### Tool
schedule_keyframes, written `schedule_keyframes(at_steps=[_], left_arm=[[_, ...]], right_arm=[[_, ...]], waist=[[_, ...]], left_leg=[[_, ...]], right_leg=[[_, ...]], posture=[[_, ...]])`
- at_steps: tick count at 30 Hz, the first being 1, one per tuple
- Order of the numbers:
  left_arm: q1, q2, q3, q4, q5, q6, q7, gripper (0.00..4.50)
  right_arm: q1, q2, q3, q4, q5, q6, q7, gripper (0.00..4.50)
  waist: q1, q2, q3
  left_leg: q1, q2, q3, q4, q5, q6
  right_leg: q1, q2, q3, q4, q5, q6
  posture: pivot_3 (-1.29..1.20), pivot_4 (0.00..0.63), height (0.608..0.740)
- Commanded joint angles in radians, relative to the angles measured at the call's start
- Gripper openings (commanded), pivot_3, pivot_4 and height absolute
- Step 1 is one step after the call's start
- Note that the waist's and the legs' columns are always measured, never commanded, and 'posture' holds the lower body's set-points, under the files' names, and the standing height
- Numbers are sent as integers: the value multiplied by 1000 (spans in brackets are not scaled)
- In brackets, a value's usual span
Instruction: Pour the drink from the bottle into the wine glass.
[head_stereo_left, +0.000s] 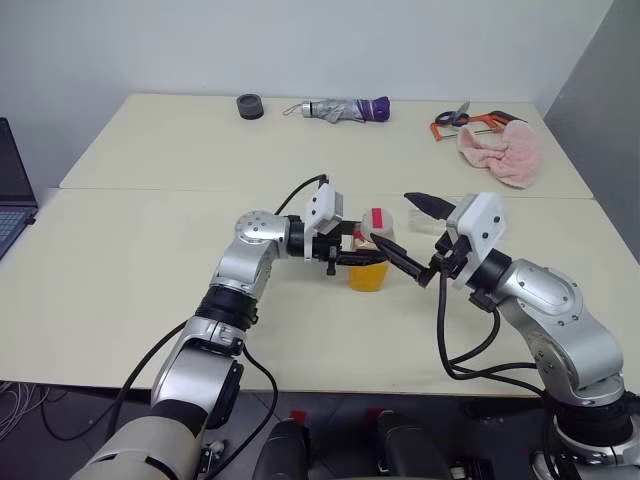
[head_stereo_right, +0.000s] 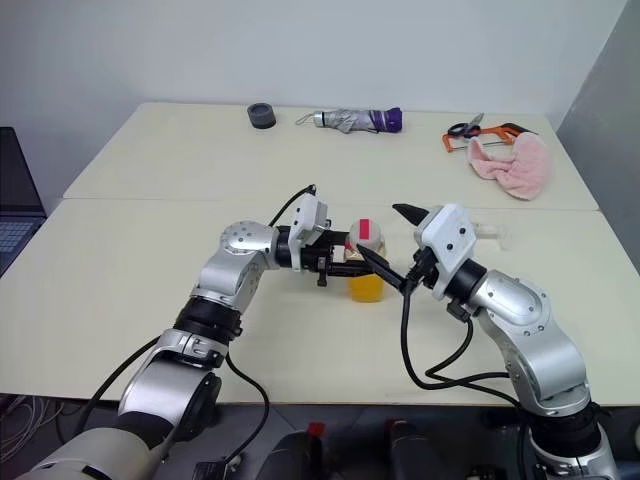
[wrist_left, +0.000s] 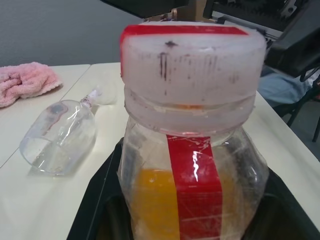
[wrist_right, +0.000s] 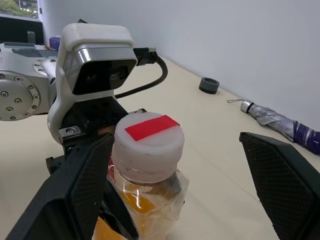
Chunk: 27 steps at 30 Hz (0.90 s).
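Capped bottle (wrist_left: 192, 150) sits clamped in left end effector (head_stereo_left: 345, 257); right end effector (head_stereo_left: 415, 240) gapes beside it (uncapping next, likely); wine glass (wrist_left: 60, 135) lies toppled.

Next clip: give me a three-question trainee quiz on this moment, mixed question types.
1. True or false: the white-and-red cap is off the small clear plastic bottle.
2. How does the clear stemmed wine glass sit? A upright, B on its side, C upside down.
3. Which gripper clamps the bottle?

Key: 1 false, the cap is on. 2 B. 3 the left gripper; the right gripper stands open around the cap.
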<state>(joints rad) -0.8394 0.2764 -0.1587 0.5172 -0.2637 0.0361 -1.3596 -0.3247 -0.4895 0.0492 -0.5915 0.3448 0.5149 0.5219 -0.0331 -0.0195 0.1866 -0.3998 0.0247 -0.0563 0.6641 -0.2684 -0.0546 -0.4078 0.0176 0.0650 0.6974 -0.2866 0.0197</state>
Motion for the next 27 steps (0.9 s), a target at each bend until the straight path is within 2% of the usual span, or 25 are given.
schedule_keyframes(at_steps=[1,27], left_arm=[[-25,3,12,-31,-16,-14,-13,1842],[-24,3,16,-30,-15,-13,-13,1841]], right_arm=[[5,-13,-70,-12,0,3,-26,4259],[36,-64,-90,-37,50,31,33,4259]], waist=[[0,0,0],[0,0,0]], left_leg=[[0,0,0,0,0,0],[0,0,0,0,0,0]], right_leg=[[0,0,0,0,0,0],[0,0,0,0,0,0]], posture=[[0,150,740],[0,150,740]])
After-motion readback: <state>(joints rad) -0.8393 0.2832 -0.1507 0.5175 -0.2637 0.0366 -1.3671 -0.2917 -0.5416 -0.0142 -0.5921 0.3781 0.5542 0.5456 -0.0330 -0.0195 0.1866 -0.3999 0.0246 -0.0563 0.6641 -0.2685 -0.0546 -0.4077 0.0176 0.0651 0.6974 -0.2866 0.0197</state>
